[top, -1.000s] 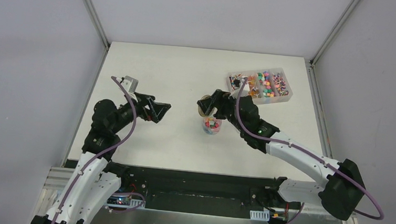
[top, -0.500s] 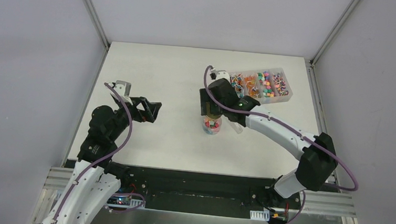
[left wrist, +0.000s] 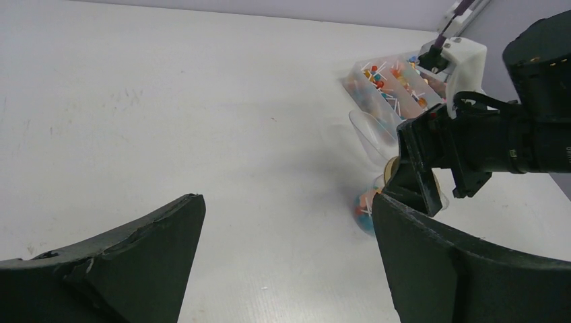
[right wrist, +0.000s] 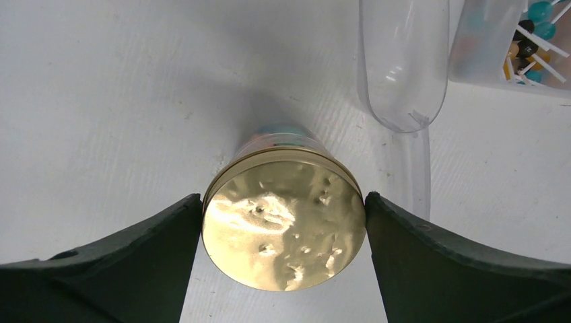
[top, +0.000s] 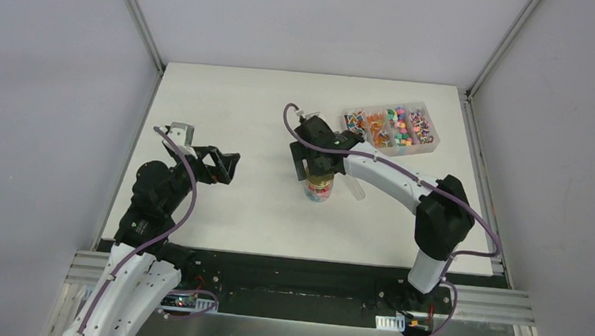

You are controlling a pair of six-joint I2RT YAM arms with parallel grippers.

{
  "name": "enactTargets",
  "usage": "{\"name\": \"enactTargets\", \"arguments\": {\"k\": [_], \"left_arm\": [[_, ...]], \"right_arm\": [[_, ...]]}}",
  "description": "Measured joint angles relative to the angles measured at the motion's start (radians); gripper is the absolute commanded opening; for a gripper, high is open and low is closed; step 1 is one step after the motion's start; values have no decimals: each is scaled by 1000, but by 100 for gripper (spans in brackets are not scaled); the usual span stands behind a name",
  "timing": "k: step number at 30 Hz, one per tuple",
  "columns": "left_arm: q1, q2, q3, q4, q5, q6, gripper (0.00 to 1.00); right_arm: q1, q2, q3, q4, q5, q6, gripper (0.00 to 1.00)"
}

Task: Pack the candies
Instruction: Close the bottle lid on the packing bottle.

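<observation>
A small round clear jar (top: 318, 191) with candies in it stands mid-table; it also shows in the left wrist view (left wrist: 365, 205). My right gripper (top: 316, 166) is shut on a gold lid (right wrist: 283, 222), with both fingers against its rim. The lid is directly over the jar's mouth (right wrist: 276, 140); I cannot tell whether it touches. More candies fill a clear compartment box (top: 392, 129) at the back right. My left gripper (top: 227, 167) is open and empty, well left of the jar and above the table (left wrist: 286, 208).
A clear plastic scoop (right wrist: 404, 60) lies on the table just right of the jar, between it and the box (right wrist: 518, 40). The scoop also shows in the left wrist view (left wrist: 367, 134). White enclosure walls stand around the table.
My right gripper has come down over the jar, bringing the gold lid closer to its mouth. My left gripper has drawn back a little to the left.
</observation>
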Motion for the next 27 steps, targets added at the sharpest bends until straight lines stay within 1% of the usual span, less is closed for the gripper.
{"name": "enactTargets", "arguments": {"k": [8, 17, 19, 27], "left_arm": [[-6, 0, 0, 0, 0, 1, 99], [-6, 3, 2, 0, 0, 4, 99], [-6, 5, 2, 0, 0, 4, 99], [-6, 6, 2, -1, -2, 8, 99]], "right_arm": [[-4, 67, 18, -62, -13, -8, 90], [-6, 124, 58, -87, -29, -13, 97], [-6, 127, 61, -89, -35, -16, 99], [-6, 128, 78, -109, -39, -20, 100]]}}
